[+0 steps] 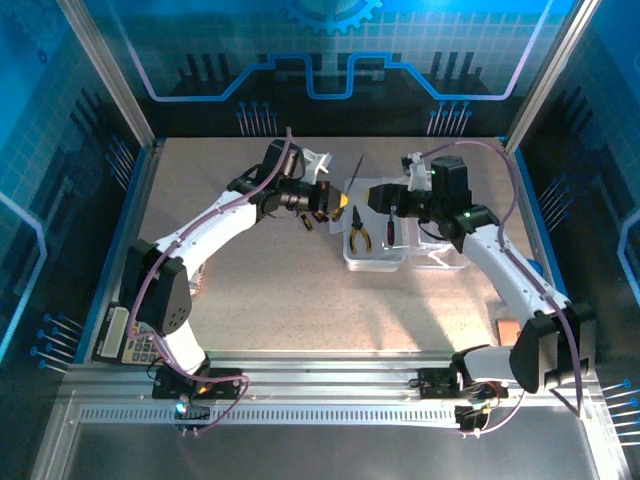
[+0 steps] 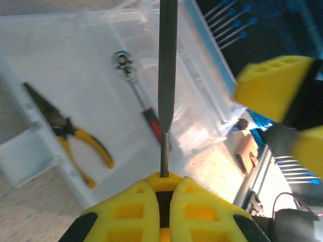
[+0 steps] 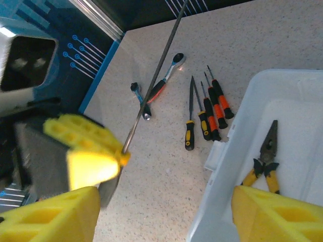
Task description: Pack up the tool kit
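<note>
Over speckled tabletop, a long grey metal rod was pinched by the left gripper, judged due inside the clear rectangular plastic case, the right gripper spread.

Grey calculator on speckled table

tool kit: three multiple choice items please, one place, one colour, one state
1. Where are the yellow-handled pliers?
A) on the bare table
B) inside the clear rectangular plastic case
C) under an arm's base

2. What colour is the grip on the metal ratchet wrench?
A) red
B) green
C) white

3. What is the left gripper doing?
A) hanging open
B) shut on a long thin metal rod
C) shut on the pliers

Answers: 1 B, they lie on the case floor; 2 A, red shows along its handle; 3 B, its jaws clamp the rod's base.
</note>
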`<move>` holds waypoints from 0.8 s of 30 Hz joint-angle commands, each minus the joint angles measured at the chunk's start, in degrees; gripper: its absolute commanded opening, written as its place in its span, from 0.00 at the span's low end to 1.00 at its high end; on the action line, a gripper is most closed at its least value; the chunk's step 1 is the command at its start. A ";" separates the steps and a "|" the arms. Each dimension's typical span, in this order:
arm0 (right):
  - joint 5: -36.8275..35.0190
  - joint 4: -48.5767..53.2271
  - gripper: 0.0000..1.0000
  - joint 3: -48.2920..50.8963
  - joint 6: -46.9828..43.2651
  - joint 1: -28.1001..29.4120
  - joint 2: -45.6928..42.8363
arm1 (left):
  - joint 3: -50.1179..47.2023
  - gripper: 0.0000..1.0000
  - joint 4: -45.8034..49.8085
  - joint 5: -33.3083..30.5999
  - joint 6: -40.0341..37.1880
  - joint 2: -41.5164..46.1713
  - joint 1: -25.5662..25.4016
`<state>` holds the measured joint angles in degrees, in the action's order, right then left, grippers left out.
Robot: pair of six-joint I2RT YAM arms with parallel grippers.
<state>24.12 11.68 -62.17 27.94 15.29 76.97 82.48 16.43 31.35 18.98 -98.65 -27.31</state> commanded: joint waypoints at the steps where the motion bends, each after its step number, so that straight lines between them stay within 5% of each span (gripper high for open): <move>1: 0.80 -5.41 0.66 -2.53 3.06 1.74 2.33 | -0.74 0.00 -5.03 3.85 1.39 0.57 -1.23; 15: -0.22 -9.34 0.42 -3.66 4.76 3.69 6.85 | -1.18 0.00 -6.19 5.82 0.92 1.00 -2.96; 24: -0.56 -8.97 0.00 -4.14 4.39 3.41 6.85 | -1.62 0.00 -6.76 6.69 0.54 1.31 -3.28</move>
<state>24.60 2.57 -64.97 33.78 18.85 83.64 80.88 11.42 35.07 19.55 -98.67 -29.95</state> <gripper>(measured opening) 0.058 0.068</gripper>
